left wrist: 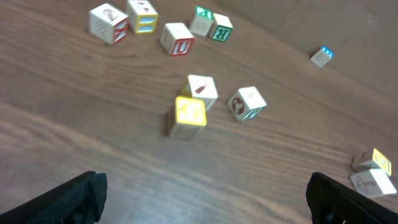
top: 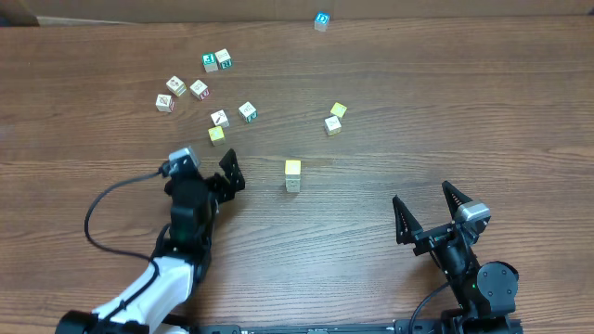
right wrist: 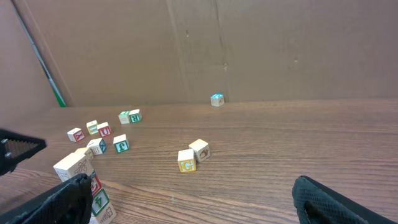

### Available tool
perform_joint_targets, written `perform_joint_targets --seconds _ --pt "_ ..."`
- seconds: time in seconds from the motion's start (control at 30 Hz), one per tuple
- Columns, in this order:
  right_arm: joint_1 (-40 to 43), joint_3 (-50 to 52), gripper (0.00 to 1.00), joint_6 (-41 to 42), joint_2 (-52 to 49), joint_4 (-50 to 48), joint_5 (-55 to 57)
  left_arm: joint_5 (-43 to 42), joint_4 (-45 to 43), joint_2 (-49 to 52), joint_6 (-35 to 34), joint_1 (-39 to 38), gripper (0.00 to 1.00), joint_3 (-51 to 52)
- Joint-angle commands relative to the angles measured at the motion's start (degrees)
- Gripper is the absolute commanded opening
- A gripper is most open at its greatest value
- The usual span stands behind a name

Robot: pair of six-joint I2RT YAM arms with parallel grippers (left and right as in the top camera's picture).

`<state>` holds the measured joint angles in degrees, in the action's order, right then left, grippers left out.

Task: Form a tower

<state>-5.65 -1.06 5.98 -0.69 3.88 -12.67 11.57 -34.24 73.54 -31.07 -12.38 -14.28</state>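
My left gripper (left wrist: 204, 186) and right gripper (top: 425, 209) hang spread, empty. The tower (top: 292, 174) is short; next I must pinch the yellow-topped cube (left wrist: 189, 115) squarely.

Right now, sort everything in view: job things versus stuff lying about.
Job: tower; left gripper, open; right gripper, open.
Lying about: blue-marked cube; green-lettered pair; yellow-and-cream pair; yellow-topped cube; other scattered cubes.

The left arm (top: 190, 211) is black with a white lower shell and a black cable (top: 90, 218).
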Motion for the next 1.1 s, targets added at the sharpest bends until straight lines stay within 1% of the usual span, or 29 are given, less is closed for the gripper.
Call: perform_joint_targets --seconds 0.0,0.13,0.5,0.63,0.93,1.07 --pt "0.26 0.59 1.00 0.15 0.52 -0.28 -0.07 2.34 -0.52 -2.69 2.54 -0.37 1.00 2.05" --pt "0.26 0.59 1.00 0.15 0.52 -0.28 -0.07 2.32 0.15 -4.85 7.23 -0.37 1.00 2.91" --pt "0.26 0.59 1.00 0.15 0.52 -0.28 -0.07 2.43 0.28 -11.10 11.26 -0.37 1.00 7.13" --pt "0.26 0.59 1.00 0.15 0.52 -0.28 -0.07 2.60 3.37 -14.21 13.29 -0.37 0.99 7.82" --pt "0.26 0.59 1.00 0.15 0.52 -0.28 -0.07 2.60 8.98 -22.60 13.99 -0.37 1.00 10.34" --pt "0.26 0.59 1.00 0.15 0.52 -0.28 -0.07 2.58 8.33 -26.67 13.92 -0.37 1.00 13.09"
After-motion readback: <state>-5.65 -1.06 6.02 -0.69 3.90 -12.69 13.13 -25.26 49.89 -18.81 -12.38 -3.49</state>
